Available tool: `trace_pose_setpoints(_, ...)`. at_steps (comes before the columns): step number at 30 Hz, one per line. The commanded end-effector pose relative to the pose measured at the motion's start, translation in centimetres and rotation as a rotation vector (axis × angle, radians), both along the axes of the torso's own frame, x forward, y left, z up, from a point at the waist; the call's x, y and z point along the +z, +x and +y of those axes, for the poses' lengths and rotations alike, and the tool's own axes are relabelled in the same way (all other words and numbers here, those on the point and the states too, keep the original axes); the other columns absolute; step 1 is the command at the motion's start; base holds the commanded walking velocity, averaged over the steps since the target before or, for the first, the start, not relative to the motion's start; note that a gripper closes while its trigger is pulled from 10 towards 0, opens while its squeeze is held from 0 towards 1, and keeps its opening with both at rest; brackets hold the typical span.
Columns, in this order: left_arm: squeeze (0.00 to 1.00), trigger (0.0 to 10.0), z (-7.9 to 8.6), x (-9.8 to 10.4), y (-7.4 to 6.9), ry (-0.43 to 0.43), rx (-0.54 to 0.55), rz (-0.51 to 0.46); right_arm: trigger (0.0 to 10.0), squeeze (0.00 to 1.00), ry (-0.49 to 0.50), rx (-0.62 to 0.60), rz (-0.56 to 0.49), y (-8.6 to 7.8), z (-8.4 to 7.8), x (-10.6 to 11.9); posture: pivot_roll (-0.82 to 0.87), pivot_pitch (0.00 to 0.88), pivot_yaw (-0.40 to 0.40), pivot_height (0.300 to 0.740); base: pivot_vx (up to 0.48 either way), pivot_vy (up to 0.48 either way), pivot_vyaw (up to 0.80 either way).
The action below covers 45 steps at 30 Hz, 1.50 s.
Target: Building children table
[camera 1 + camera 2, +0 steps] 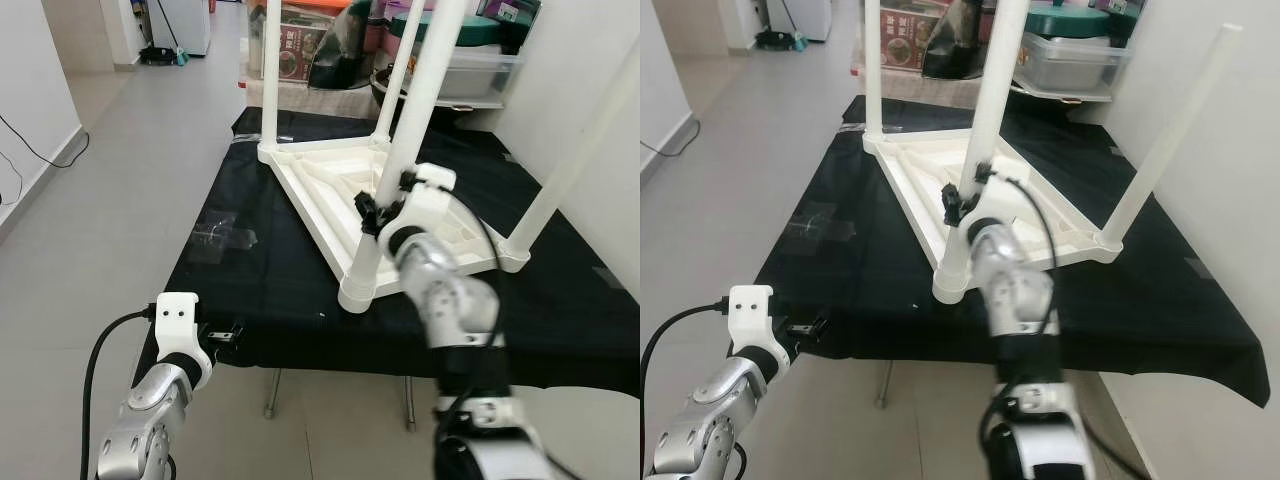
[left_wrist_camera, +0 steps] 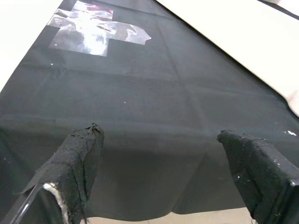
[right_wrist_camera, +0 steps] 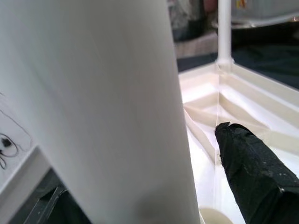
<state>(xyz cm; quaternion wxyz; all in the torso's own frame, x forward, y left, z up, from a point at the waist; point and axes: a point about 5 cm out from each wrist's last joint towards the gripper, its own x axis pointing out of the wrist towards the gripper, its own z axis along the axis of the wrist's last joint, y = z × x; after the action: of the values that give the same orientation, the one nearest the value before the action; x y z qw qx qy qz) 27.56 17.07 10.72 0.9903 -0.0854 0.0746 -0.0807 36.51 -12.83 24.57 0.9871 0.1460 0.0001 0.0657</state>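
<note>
White children's table point(image 1: 330, 185) lies upside down on the black-covered desk point(image 1: 260, 300), legs pointing up. Right hand point(image 1: 385, 205) is at the near leg point(image 1: 395, 165), partway up from its socket, fingers on either side of it, not closed on it. Right wrist view: leg right against the camera, one black finger point(image 3: 254, 175) beside it. Left hand point(image 1: 225, 335) sits at the desk's near edge, well apart from the table, fingers point(image 2: 77, 163) spread, gripping nothing. Clear tape patch point(image 2: 96, 30) on the cloth ahead of it.
</note>
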Motion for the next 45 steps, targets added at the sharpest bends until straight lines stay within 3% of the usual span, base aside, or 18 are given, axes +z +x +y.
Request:
trace_pose_setpoints(1,0.0,10.0,-0.2,-0.3,-0.2,0.005,-0.019,0.014,10.0,0.0,-0.039,0.185,-0.149,-0.4,-0.8,2.6,0.1,0.0,-0.11,0.74,0.0,0.0,0.0)
trace_pose_setpoints(2,0.0,10.0,-0.2,-0.3,-0.2,0.004,-0.021,0.014,10.0,0.0,-0.074,0.316,-0.216,-0.9,-0.7,3.5,0.1,0.0,-0.11,0.74,0.0,0.0,0.0)
trace_pose_setpoints(7,0.0,10.0,-0.3,-0.3,-0.1,0.003,-0.028,0.013,10.0,0.0,-0.142,0.496,-0.272,-1.4,-0.3,3.8,0.1,0.0,-0.11,0.74,0.0,0.0,0.0)
trace_pose_setpoints(10,0.0,10.0,-0.7,-0.3,0.0,-0.003,-0.045,0.01,10.0,0.0,-0.216,0.71,-0.253,-0.9,0.8,1.0,0.11,0.0,-0.108,0.74,0.0,0.0,0.0)
trace_pose_setpoints(17,0.0,10.0,-0.8,0.1,0.2,-0.002,-0.056,-0.004,10.0,0.0,-0.329,0.774,-0.151,1.0,1.8,-2.5,0.13,0.0,-0.129,0.74,0.0,0.0,0.0)
trace_pose_setpoints(26,0.0,10.0,-0.8,0.0,-0.1,-0.004,-0.052,-0.004,10.0,0.0,-0.378,0.799,-0.126,2.1,2.0,-3.6,0.14,0.0,-0.136,0.74,0.0,0.0,0.0)
trace_pose_setpoints(27,0.0,10.0,-0.8,0.0,-0.1,-0.004,-0.052,-0.004,7.5,0.0,-0.365,0.791,-0.138,2.3,1.8,-3.4,0.14,0.0,-0.138,0.74,0.0,0.0,0.0)
trace_pose_setpoints(28,0.0,10.0,-0.8,0.0,-0.1,-0.004,-0.051,-0.005,0.0,0.0,-0.333,0.792,-0.154,2.4,1.4,-3.1,0.14,0.0,-0.139,0.74,0.0,0.0,0.0)
trace_pose_setpoints(30,0.0,10.0,-0.7,0.0,-0.1,-0.004,-0.05,-0.006,0.0,0.0,-0.312,0.794,-0.166,2.4,1.2,-2.9,0.14,0.0,-0.138,0.74,0.0,0.0,0.0)
trace_pose_setpoints(34,0.0,10.0,-0.6,0.0,-0.2,-0.002,-0.048,-0.005,0.0,0.0,-0.326,0.688,-0.135,3.0,0.3,-3.1,0.14,0.0,-0.138,0.74,0.0,0.0,0.0)
trace_pose_setpoints(36,0.0,10.0,-0.6,-0.1,-0.3,0.0,-0.047,-0.002,0.0,0.0,-0.342,0.407,-0.041,3.9,-1.4,-3.9,0.13,0.0,-0.137,0.74,0.0,0.0,0.0)
trace_pose_setpoints(37,0.0,10.0,-0.6,-0.1,-0.3,0.0,-0.047,-0.002,0.0,0.0,-0.342,0.407,-0.041,3.9,-1.4,-3.9,0.13,0.0,-0.137,0.74,0.0,0.0,0.0)
trace_pose_setpoints(38,0.0,10.0,-0.6,-0.1,-0.4,0.0,-0.047,-0.001,0.0,0.0,-0.327,0.248,0.012,4.2,-2.5,-4.6,0.13,0.0,-0.134,0.74,0.0,0.0,0.0)
trace_pose_setpoints(39,0.0,10.0,-0.6,-0.1,-0.4,0.0,-0.047,-0.001,0.0,0.0,-0.327,0.248,0.012,4.2,-2.5,-4.6,0.13,0.0,-0.134,0.74,0.0,0.0,0.0)
trace_pose_setpoints(40,0.0,10.0,-0.6,-0.2,-0.4,-0.001,-0.049,0.002,0.0,0.0,-0.278,0.062,0.065,4.1,-3.7,-5.7,0.13,0.0,-0.129,0.74,0.0,0.0,0.0)
trace_pose_setpoints(41,0.0,10.0,-0.6,-0.2,-0.4,-0.001,-0.049,0.002,0.0,0.0,-0.278,0.062,0.065,4.1,-3.7,-5.7,0.13,0.0,-0.129,0.74,0.0,0.0,0.0)
trace_pose_setpoints(43,0.0,10.0,-0.7,-0.2,-0.5,-0.001,-0.05,0.004,0.0,0.0,-0.24,-0.056,0.101,3.8,-4.5,-6.6,0.13,0.0,-0.125,0.74,0.0,0.0,0.0)
trace_pose_setpoints(45,0.0,10.0,-0.7,-0.1,-0.4,0.0,-0.056,0.006,0.0,0.0,-0.157,-0.284,0.157,1.8,-4.8,-9.5,0.13,0.0,-0.113,0.74,0.0,0.0,0.0)
